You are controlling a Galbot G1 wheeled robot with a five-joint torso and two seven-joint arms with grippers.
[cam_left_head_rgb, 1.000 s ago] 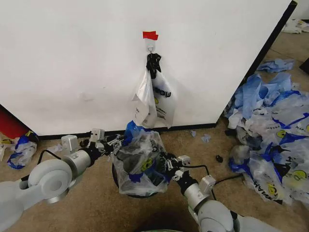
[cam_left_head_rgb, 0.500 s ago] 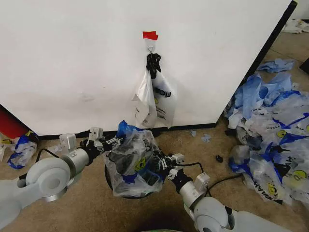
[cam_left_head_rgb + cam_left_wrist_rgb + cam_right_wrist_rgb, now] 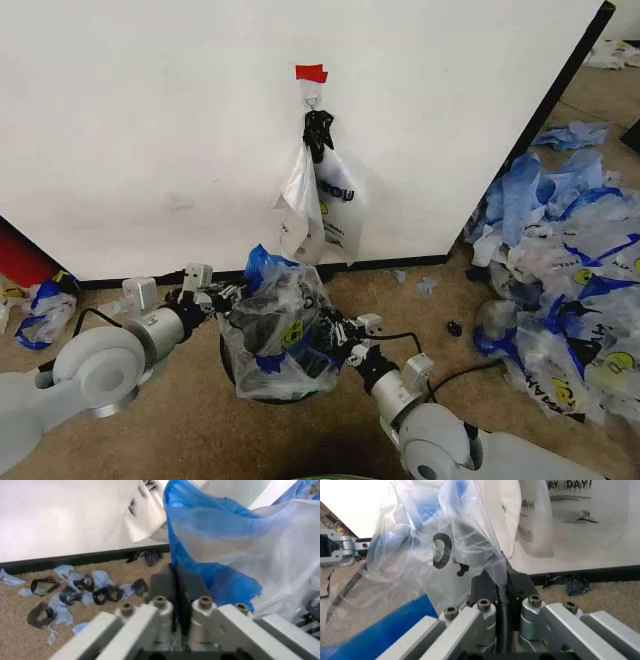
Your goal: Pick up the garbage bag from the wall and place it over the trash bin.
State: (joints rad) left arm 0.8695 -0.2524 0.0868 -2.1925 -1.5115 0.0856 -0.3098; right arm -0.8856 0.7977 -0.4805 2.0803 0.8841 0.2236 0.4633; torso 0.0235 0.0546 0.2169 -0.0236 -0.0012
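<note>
Brown carpet floor [image 3: 180, 430]: trash bin [image 3: 262, 385] stood near the wall; heaped plastic bags [image 3: 570, 300] and blue scraps [image 3: 427, 285] are scattered on it.

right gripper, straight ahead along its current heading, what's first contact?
The garbage bag already pinched in the right gripper: its film fills the line ahead. Beyond it, likely the white bags hanging on the wall; depth unclear.

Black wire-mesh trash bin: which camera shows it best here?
The head view: the black wire-mesh trash bin sits under the translucent blue-trimmed garbage bag, base visible. The left wrist view catches a sliver of mesh; in the right wrist view the bag covers it.
</note>
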